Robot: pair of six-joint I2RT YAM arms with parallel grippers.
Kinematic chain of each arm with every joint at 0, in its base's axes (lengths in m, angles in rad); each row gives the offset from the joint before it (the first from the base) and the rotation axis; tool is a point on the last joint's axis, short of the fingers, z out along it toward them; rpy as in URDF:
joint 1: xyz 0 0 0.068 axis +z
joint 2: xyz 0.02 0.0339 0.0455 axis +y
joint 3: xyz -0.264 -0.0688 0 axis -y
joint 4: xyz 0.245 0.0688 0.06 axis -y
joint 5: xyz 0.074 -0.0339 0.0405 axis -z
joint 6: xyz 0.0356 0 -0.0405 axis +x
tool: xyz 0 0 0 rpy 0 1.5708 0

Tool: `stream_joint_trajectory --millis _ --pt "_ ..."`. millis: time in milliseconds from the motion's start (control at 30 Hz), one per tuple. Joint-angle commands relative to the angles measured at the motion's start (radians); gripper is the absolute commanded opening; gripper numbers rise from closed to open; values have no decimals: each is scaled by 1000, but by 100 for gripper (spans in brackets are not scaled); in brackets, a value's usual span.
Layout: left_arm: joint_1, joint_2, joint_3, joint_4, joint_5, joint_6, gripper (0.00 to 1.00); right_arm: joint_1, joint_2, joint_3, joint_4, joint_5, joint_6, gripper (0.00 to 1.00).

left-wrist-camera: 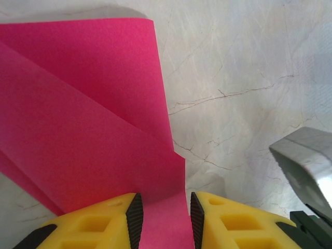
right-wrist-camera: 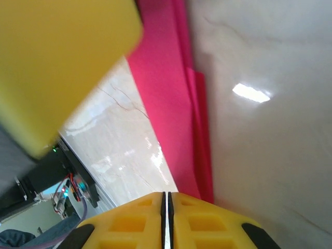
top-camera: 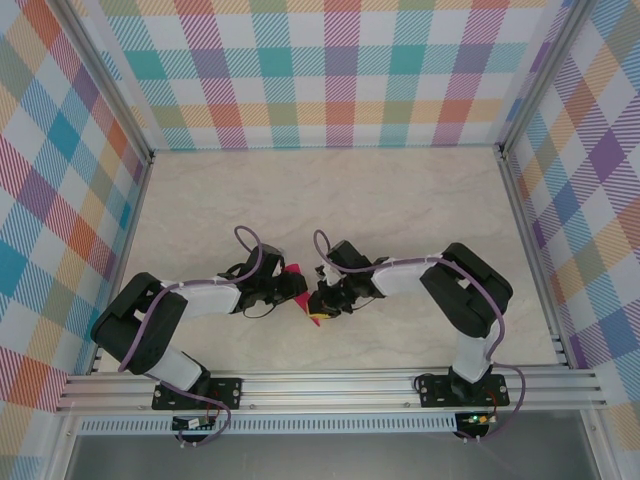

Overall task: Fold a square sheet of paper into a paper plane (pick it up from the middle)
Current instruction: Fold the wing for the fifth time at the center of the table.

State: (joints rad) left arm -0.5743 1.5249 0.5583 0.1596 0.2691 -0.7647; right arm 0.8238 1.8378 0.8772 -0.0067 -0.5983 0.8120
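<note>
From above, both arms meet mid-worktop (top-camera: 400, 190) over the folded pink paper (top-camera: 300, 290). Left wrist: the left gripper (left-wrist-camera: 163, 218) has its jaws part open over the layered sheet (several creases made). Right wrist: the right gripper (right-wrist-camera: 166, 207), jaws together, apparently empty; no finished dart yet.

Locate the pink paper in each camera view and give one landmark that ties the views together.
Top external: the pink paper peeks out at centre, between the two grippers.
Left wrist: it covers the left half, a folded strip running down between the left gripper fingers.
Right wrist: it runs as a folded band from top centre down toward the shut right gripper.
Shared landmark: the marbled tabletop under the paper.
</note>
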Motion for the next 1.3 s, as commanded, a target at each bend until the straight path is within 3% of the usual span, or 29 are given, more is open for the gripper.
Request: stream_joint_trajectory --millis 0,400,667,800,900,1067,1267 --pt "8 46 -18 -92 -37 22 34 -2 10 -28 -92 -41 -71 13" --pt "7 54 -17 -97 -31 25 34 -2 -17 -6 -247 -1 -122 14" --pt "8 59 -8 -112 -16 34 34 -2 -125 29 -184 84 -60 10" --pt "7 73 6 -115 -11 37 34 -2 -80 19 0 47 67 0" --pt "8 75 7 -114 -10 34 34 6 -27 56 43 16 99 0" --pt "7 70 6 -119 -11 33 34 8 35 102 -38 63 78 0" --pt "8 70 2 -120 -19 34 33 8 44 33 -115 72 48 0"
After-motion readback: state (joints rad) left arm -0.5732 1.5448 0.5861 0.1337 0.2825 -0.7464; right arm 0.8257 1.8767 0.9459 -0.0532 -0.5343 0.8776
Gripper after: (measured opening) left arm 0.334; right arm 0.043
